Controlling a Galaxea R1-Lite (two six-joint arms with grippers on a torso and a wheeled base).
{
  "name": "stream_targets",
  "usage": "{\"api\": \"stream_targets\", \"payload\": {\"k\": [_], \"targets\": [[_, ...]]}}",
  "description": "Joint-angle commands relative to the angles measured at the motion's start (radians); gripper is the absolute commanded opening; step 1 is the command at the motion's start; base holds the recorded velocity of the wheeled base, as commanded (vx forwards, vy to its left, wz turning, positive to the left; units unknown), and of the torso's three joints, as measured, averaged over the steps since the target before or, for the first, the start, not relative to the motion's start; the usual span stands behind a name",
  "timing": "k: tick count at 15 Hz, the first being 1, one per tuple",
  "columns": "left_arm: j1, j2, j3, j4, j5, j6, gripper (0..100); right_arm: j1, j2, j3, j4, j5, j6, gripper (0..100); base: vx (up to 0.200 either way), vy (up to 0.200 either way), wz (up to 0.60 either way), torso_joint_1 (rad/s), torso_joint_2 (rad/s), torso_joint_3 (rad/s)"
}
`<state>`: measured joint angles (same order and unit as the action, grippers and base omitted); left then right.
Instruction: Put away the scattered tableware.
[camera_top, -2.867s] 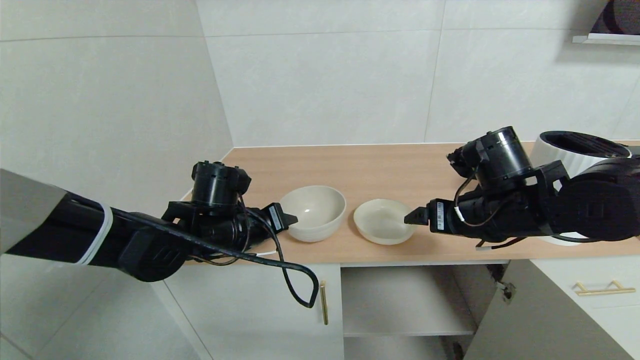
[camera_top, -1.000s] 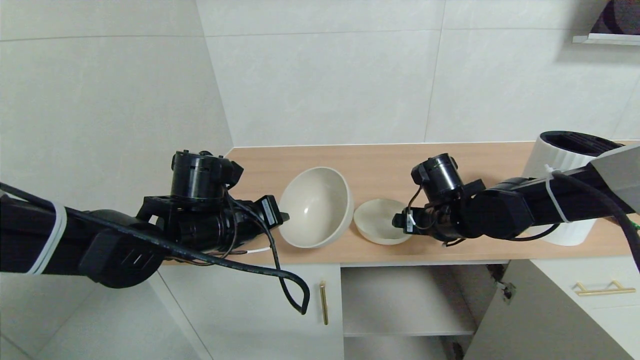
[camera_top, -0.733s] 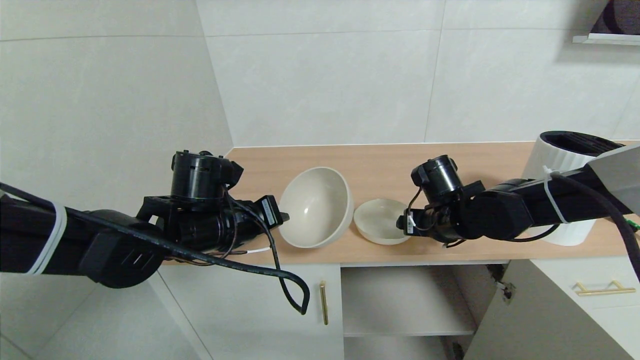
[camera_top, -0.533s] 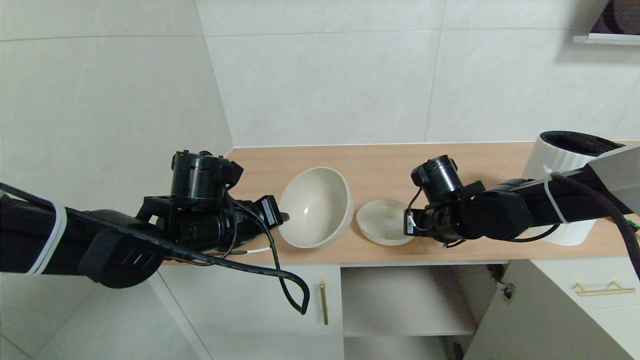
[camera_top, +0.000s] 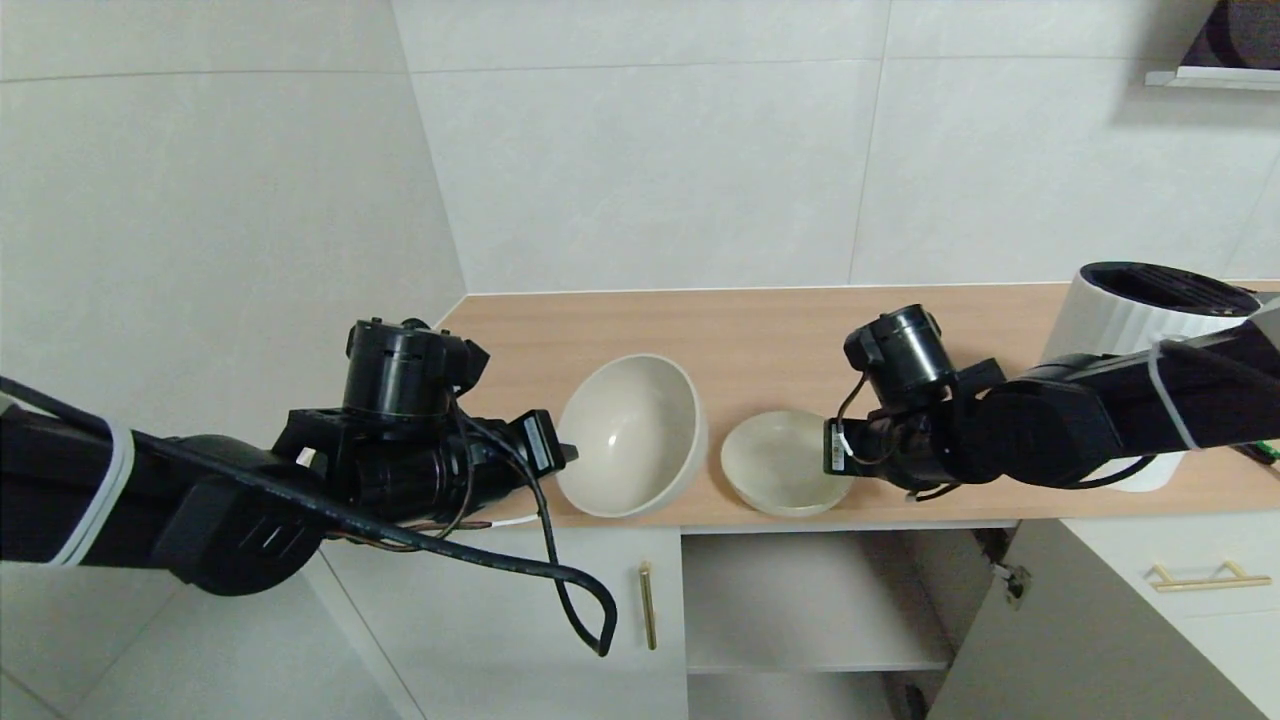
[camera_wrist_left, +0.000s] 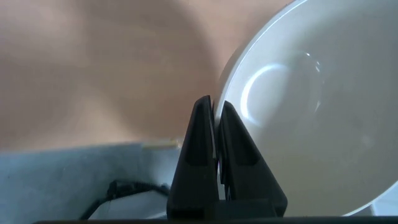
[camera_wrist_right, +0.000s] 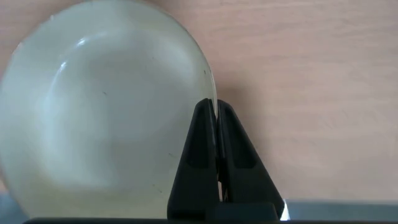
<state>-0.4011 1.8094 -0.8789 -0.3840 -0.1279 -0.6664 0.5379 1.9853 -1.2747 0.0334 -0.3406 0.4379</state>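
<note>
Two bowls were held by the rim: the left gripper (camera_top: 568, 448) jaws pinched the tilted large bowl (camera_top: 632, 436), the right gripper (camera_top: 830, 456) jaws the small bowl (camera_top: 780, 462). Both had shifted toward the front edge of the bench (camera_top: 760, 330), suggesting removal to storage was under way.

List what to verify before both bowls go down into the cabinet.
1. Left gripper shut on the large bowl's rim: ok.
2. Right gripper shut on the small bowl's rim: ok.
3. Bowls apart from each other: ok, a narrow gap shows between them in the head view.
4. Small bowl lifted off the countertop: cannot tell; it sits at the front edge.
5. Cabinet door open, shelf exposed below the bowls: ok.
6. Right arm clear of the white ribbed container: cannot tell; the arm crosses in front of it.
</note>
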Motion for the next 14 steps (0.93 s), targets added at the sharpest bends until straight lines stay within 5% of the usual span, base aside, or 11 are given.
{"api": "stream_targets", "payload": {"k": [1,3,4,6,10,14], "targets": [[-0.002,-0.059,0.063,-0.003,0.001,0.001,0,0.001,-0.132,0.089,0.002,0.005,-0.004,0,0.000,0.000,0.00,0.000,0.00,0.000],[-0.002,-0.127,0.095,0.001,0.001,0.031,0,0.001,-0.206,0.136,0.003,0.012,-0.024,0,0.000,0.000,0.00,0.000,0.00,0.000],[-0.002,-0.185,0.138,0.001,0.001,0.090,0,0.002,-0.273,0.178,0.022,0.028,-0.044,0,0.000,0.000,0.00,0.000,0.00,0.000],[-0.002,-0.242,0.189,0.001,0.004,0.139,0,0.004,-0.365,0.212,0.094,0.089,-0.047,0,0.000,0.000,0.00,0.000,0.00,0.000],[-0.004,-0.286,0.264,0.001,0.002,0.166,0,0.004,-0.457,0.202,0.209,0.298,-0.045,0,0.000,0.000,0.00,0.000,0.00,0.000],[-0.013,-0.280,0.264,-0.001,0.001,0.169,0,0.004,-0.457,0.229,0.201,0.310,-0.061,0,0.000,0.000,0.00,0.000,0.00,0.000]]}}
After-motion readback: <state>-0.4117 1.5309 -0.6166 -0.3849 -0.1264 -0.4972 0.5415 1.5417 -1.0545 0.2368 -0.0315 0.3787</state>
